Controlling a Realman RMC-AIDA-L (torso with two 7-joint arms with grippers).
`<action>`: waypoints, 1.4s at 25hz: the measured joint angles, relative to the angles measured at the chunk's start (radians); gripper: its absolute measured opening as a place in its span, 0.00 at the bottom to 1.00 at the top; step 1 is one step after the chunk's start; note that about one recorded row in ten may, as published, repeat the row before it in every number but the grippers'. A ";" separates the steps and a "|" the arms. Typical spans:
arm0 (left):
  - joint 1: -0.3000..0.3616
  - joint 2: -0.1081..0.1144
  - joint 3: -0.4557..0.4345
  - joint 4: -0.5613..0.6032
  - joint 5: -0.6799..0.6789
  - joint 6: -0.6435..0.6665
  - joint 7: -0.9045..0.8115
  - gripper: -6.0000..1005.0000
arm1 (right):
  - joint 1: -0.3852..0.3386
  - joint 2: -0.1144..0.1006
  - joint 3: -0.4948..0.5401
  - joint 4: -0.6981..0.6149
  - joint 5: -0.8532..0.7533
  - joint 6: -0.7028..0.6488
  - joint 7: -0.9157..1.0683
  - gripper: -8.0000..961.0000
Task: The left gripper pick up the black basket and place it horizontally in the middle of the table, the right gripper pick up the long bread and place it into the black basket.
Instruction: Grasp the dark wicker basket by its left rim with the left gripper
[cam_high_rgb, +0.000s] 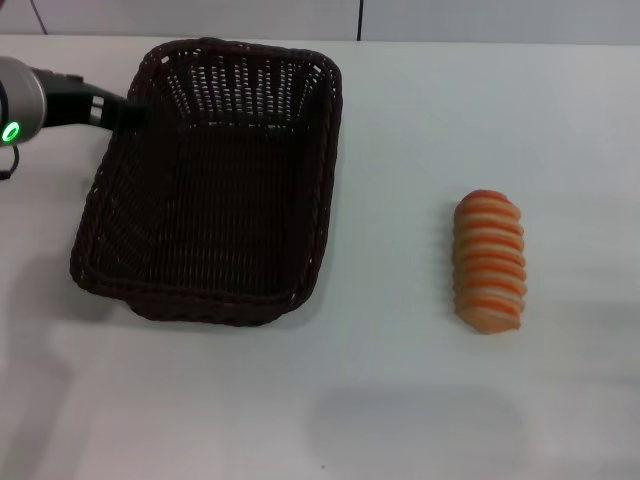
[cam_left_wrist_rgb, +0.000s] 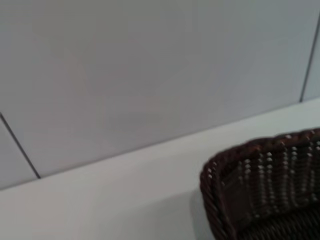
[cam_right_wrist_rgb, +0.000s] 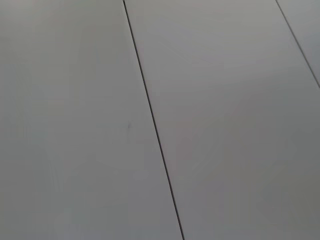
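— Which way does your basket (cam_high_rgb: 215, 190) lie?
— Long axis runs away from you, left of the table (cam_high_rgb: 400, 400); dark, woven.
— Left gripper (cam_high_rgb: 128, 112)?
— At its far-left rim; you can't tell its grip. Ridged bread (cam_high_rgb: 489, 261) lies right, lengthwise too.

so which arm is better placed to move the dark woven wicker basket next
Left. The left gripper is already at the far left rim of the dark woven wicker basket. The right gripper is out of view, and its wrist camera shows neither the basket nor the table.

Silver-grey cylindrical left arm (cam_high_rgb: 22, 100), green light, black hand (cam_high_rgb: 128, 112)
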 joint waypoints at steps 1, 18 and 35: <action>0.000 -0.001 0.000 0.005 0.000 -0.005 0.002 0.71 | 0.000 0.000 0.000 0.000 0.000 0.001 0.000 0.88; -0.059 0.000 0.031 0.122 0.008 -0.105 0.029 0.62 | -0.009 0.000 -0.013 0.002 -0.003 0.002 0.000 0.88; -0.064 0.000 0.038 0.081 -0.028 -0.118 0.254 0.31 | -0.004 -0.002 -0.026 0.002 -0.001 0.002 0.000 0.88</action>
